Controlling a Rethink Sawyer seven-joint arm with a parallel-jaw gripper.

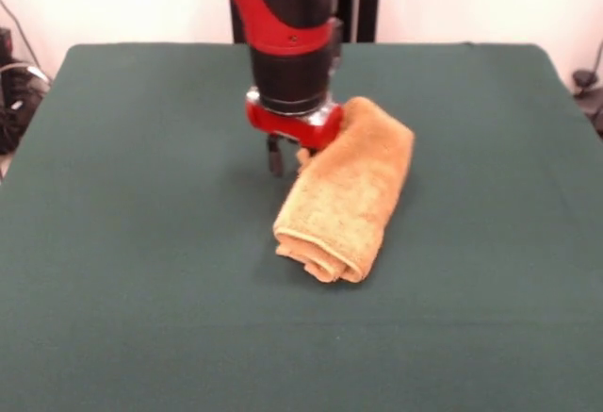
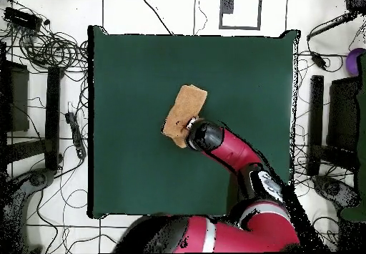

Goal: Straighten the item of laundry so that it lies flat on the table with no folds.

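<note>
The orange-tan towel (image 1: 347, 203) lies near the middle of the dark green table (image 1: 141, 261), folded over itself into a thick, loosely rolled bundle whose layered end faces the front. My gripper (image 1: 288, 159) is low over the table at the towel's edge on my side, touching or nearly touching it. In the overhead view the towel (image 2: 184, 108) is a narrow slanted strip on the table (image 2: 129, 79), and the arm's wrist (image 2: 202, 135) is beside its lower right edge and covers the gripper. The towel's tag does not show.
The red and black arm (image 2: 236, 158) reaches in from the robot's base over the table's right part in the overhead view. Cables and equipment (image 2: 43, 51) lie on the floor around the table. Green cloth surrounds the towel on all sides.
</note>
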